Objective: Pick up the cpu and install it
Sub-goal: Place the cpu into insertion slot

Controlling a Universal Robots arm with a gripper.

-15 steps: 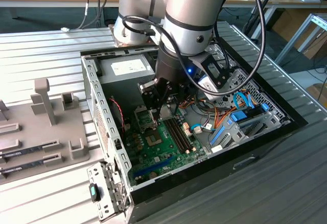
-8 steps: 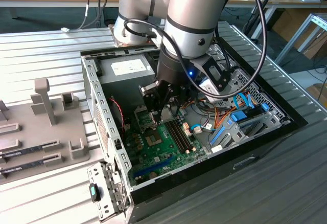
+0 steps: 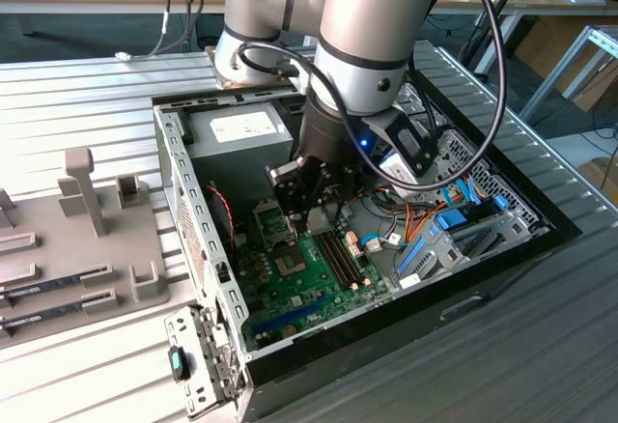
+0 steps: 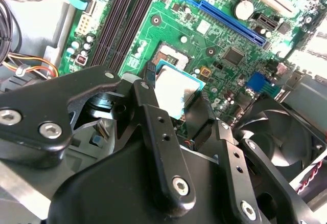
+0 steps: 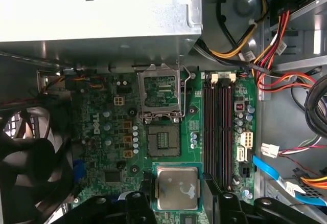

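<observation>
The cpu tight between the 2 fingers, above the motherboard, near the open socket.

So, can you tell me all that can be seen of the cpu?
The cpu is a small flat square chip: dull silver-grey metal top with pale smudges, thin green rim. It is held top up, gripped on two opposite edges by the hand's black fingers, over the green board, not in the open socket.
</observation>
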